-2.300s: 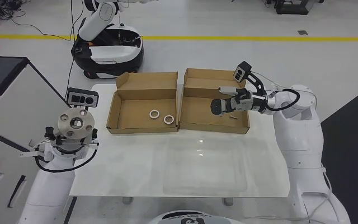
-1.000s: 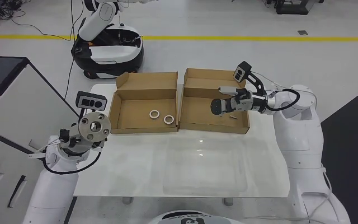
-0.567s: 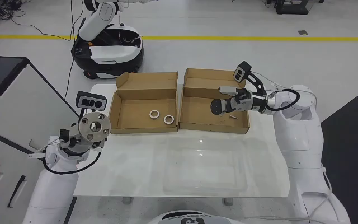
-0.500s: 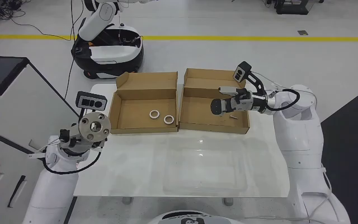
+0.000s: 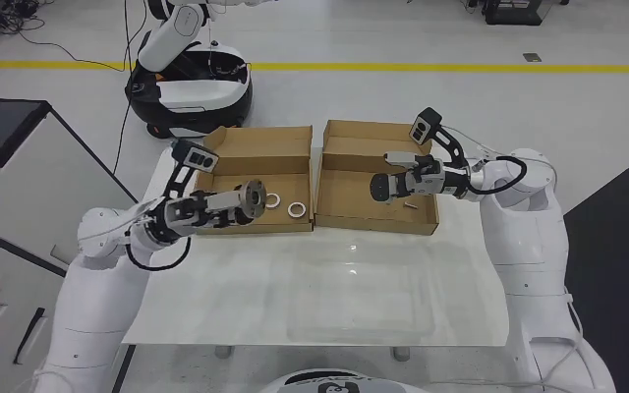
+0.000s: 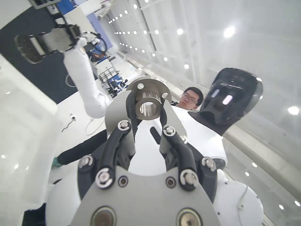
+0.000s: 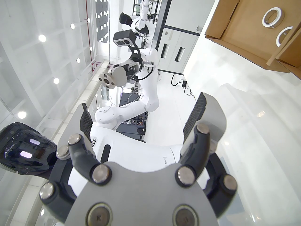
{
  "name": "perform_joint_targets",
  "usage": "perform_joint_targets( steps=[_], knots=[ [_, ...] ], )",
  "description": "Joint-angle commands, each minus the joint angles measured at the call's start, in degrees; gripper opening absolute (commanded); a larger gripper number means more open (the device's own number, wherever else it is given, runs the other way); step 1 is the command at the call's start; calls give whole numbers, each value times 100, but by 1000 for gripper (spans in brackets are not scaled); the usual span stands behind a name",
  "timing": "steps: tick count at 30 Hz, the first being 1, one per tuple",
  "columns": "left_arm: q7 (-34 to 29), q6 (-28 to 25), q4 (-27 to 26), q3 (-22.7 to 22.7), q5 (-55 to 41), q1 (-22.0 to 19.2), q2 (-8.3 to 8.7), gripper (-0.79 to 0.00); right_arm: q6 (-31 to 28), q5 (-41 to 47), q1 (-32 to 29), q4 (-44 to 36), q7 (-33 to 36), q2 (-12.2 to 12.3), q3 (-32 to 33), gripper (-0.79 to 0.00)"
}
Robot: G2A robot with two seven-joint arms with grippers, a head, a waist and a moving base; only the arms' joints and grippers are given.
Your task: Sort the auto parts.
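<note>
While the flanged bushing [image 6: 147, 109] is clamped in the left gripper [image 6: 146, 115] over the front edge of the left box [image 5: 290, 227], the right gripper's [image 7: 142, 105] fingers are spread apart.

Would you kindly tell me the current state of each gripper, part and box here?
left gripper: shut on flanged metal part.
right gripper: open, empty.
left box: open, two white rings lying flat inside.
right box: open, small part inside.
</note>
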Motion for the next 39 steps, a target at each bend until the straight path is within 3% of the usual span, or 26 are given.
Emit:
perform_joint_targets(
  steps=[1,10,19,28,39],
  knots=[
    [178,-22,44,60,372,-101,0,-785,0,0,0,0,0,0,0,0],
    [926,-75,457,547,2180,-1221,-27,-785,0,0,0,0,0,0,0,0],
    [919,699,1146,1251,3626,-2292,-56,-785,0,0,0,0,0,0,0,0],
    [474,1539,1680,1866,4821,-3080,-64,-785,0,0,0,0,0,0,0,0],
    [-416,1899,2674,2986,6446,-4245,-175,-785,0,0,0,0,0,0,0,0]
  ],
)
